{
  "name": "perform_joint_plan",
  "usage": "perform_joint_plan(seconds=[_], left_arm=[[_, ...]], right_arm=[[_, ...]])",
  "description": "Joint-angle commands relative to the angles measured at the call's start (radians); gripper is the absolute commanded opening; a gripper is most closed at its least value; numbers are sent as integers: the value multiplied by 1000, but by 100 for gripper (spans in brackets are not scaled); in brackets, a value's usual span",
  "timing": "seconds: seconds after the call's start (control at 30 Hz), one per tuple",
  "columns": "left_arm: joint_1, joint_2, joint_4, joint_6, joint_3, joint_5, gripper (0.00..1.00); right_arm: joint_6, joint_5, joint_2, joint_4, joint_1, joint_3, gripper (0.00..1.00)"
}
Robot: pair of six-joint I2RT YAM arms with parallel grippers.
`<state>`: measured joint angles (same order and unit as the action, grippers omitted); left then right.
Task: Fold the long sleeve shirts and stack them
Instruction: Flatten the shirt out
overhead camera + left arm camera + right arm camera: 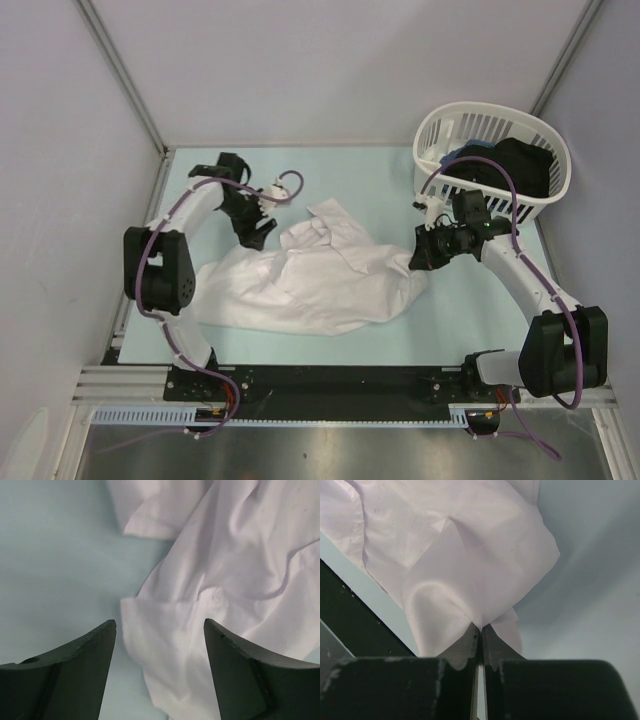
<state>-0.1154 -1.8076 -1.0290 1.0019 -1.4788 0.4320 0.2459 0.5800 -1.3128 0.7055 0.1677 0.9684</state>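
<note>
A white long sleeve shirt lies crumpled on the pale blue table, spread from the left arm to the right gripper. My left gripper hovers over the shirt's upper left part. In the left wrist view it stands open, its jaws wide apart, with a fold of the shirt below them and nothing pinched. My right gripper is at the shirt's right edge. The right wrist view shows it shut on a corner of the shirt, which rises off the table in a peak at the fingertips.
A white slatted basket stands at the back right with dark clothes in it, close behind the right arm. Grey walls close in the table on three sides. A black rail runs along the near edge.
</note>
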Motion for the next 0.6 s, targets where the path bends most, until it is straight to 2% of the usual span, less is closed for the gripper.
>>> perform_joint_plan(seconds=[0.0,0.07,0.13,0.23,0.27,0.33,0.37,0.53,0.57], left_arm=[[-81,-94,-20,-8,-26,76,77],[-121,-108,-10,-14,-5,70,77],[-147,-128,47,-39,55,-8,74],[-162,-150,92,-71,107,-76,59],[-156,-153,92,-77,98,-88,35],[-115,-160,66,-100,56,-72,11],[-93,-167,32,-115,-30,-61,0],[32,-205,-60,-219,-417,20,0],[72,-188,-81,-233,-519,83,0]], right_arm=[[3,-6,12,-15,-11,32,6],[-6,0,15,-21,-19,27,6],[-10,3,23,-26,-20,20,6],[-4,1,21,-29,-20,15,6],[-3,-2,17,-34,-22,16,6],[-14,-5,-12,-60,-31,39,4],[-19,-2,-25,-69,-34,56,3],[4,14,-141,-83,-69,234,0],[9,23,-181,-74,-80,318,0]])
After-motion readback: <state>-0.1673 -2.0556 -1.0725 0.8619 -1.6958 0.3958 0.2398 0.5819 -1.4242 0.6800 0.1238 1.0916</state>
